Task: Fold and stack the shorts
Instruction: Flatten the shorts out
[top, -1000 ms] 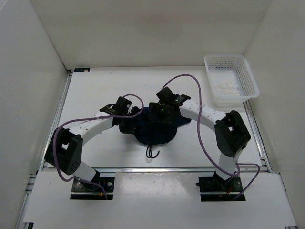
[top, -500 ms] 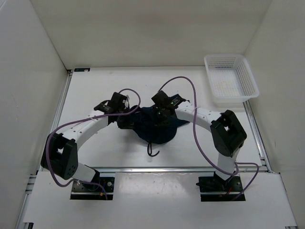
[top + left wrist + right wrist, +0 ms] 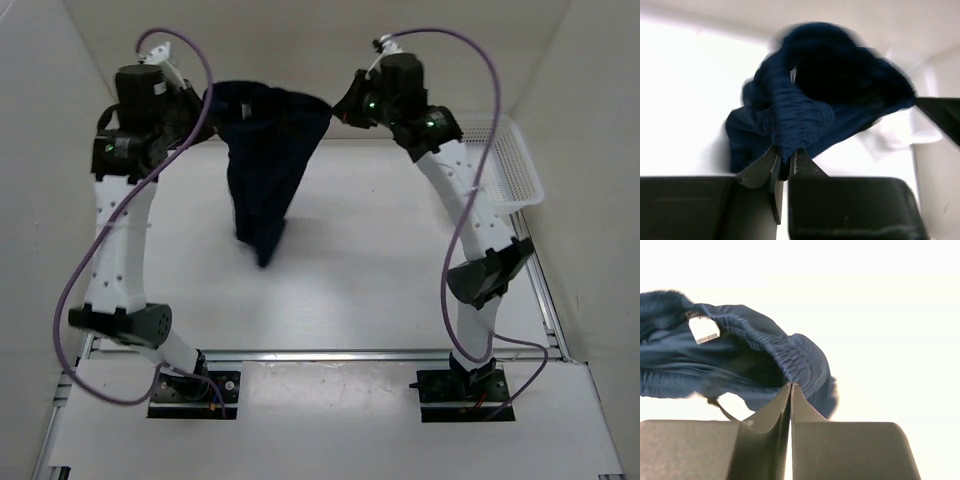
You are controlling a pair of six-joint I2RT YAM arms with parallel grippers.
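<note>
The dark navy shorts point(image 3: 265, 165) hang in the air high above the table, stretched by the gathered waistband between both raised arms, with the legs drooping to a point. My left gripper point(image 3: 205, 105) is shut on one side of the waistband, and my right gripper point(image 3: 340, 108) is shut on the other. In the left wrist view the gripper point(image 3: 786, 152) pinches a bunch of the shorts' point(image 3: 810, 105) elastic. The right wrist view has the gripper point(image 3: 791, 385) closed tight on the shorts' point(image 3: 740, 357) waistband edge, near a white label point(image 3: 705, 330).
The white mesh basket point(image 3: 522, 165) stands at the back right corner, partly behind the right arm. White walls enclose the table point(image 3: 350, 270) on the left, back and right. A purple cable loops off each arm.
Both arms have swung up from low over the table to high near the back wall. The right gripper shut on the waistband, and the shorts came off the table and now hang between the grippers.
</note>
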